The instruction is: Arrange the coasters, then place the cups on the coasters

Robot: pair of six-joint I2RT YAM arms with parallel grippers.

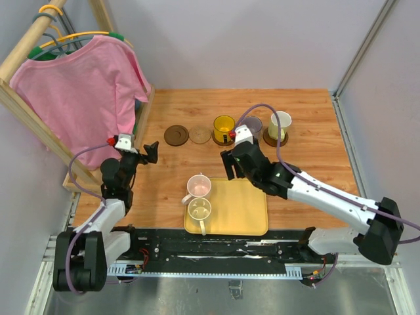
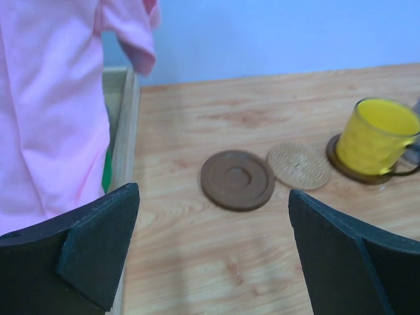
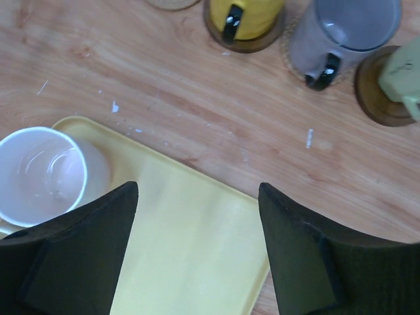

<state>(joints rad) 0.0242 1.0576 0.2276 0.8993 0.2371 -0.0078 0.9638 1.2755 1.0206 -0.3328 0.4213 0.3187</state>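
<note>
Along the back of the table runs a row: a bare dark brown coaster (image 1: 176, 135) (image 2: 237, 179), a bare tan coaster (image 1: 199, 134) (image 2: 298, 165), a yellow cup (image 1: 224, 128) (image 2: 378, 134) (image 3: 246, 13) on a dark coaster, a grey-purple cup (image 1: 252, 124) (image 3: 344, 33) and a cream cup (image 1: 281, 123) (image 3: 407, 69) on a dark coaster (image 3: 379, 97). A pale pink cup (image 1: 199, 186) (image 3: 39, 174) and a white cup with a green inside (image 1: 199, 210) stand on the tray. My left gripper (image 1: 151, 152) (image 2: 213, 223) is open, short of the bare coasters. My right gripper (image 1: 230, 167) (image 3: 197, 197) hangs open and empty over the tray's back edge.
The yellow rectangular tray (image 1: 239, 210) (image 3: 197, 256) lies at the near middle. A wooden rack (image 1: 20, 56) with a pink shirt (image 1: 85, 92) (image 2: 46, 111) stands at the left edge. Grey walls close the table's back and sides.
</note>
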